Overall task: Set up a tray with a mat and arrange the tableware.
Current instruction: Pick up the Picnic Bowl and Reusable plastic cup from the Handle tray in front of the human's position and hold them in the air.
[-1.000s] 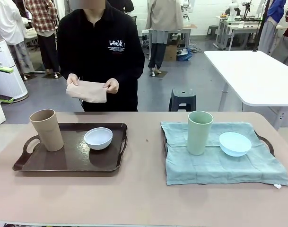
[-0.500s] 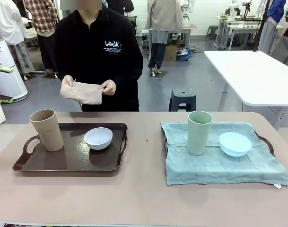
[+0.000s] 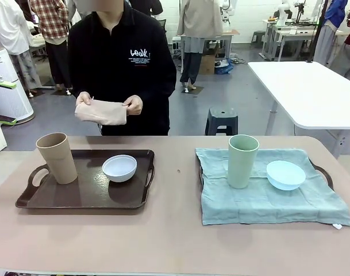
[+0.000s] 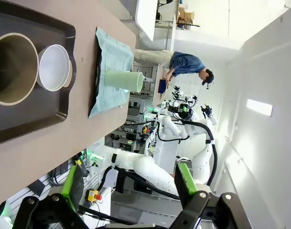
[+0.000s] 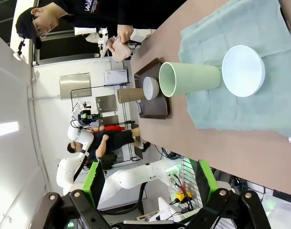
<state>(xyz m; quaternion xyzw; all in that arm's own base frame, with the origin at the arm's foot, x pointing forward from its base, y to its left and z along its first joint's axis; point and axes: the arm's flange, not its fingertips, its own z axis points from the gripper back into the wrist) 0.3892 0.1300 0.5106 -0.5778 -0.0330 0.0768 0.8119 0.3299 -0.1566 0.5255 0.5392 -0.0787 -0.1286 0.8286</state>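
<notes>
Across the table a person holds a folded tan mat [image 3: 101, 112] in both hands at waist height. A tan tumbler [image 3: 57, 158] and a white bowl [image 3: 119, 168] stand on the bare dark brown tray [image 3: 77, 198] at the left. At the right, a teal mat [image 3: 266, 201] covers a second tray [image 3: 325, 173] and carries a pale green tumbler [image 3: 242, 161] and a light blue bowl [image 3: 285, 175]. My left gripper [image 4: 130, 191] is open, off the table, with nothing between its fingers. My right gripper [image 5: 150, 191] is open too, back from the table's near edge.
The brown tabletop [image 3: 175, 241] between and in front of the trays is bare. A white table [image 3: 312, 92] and a dark stool [image 3: 222, 119] stand behind on the right. Clothed mannequins stand in the background.
The person has shifted the folded tan mat slightly between the hands. The trays and the tableware have not moved.
</notes>
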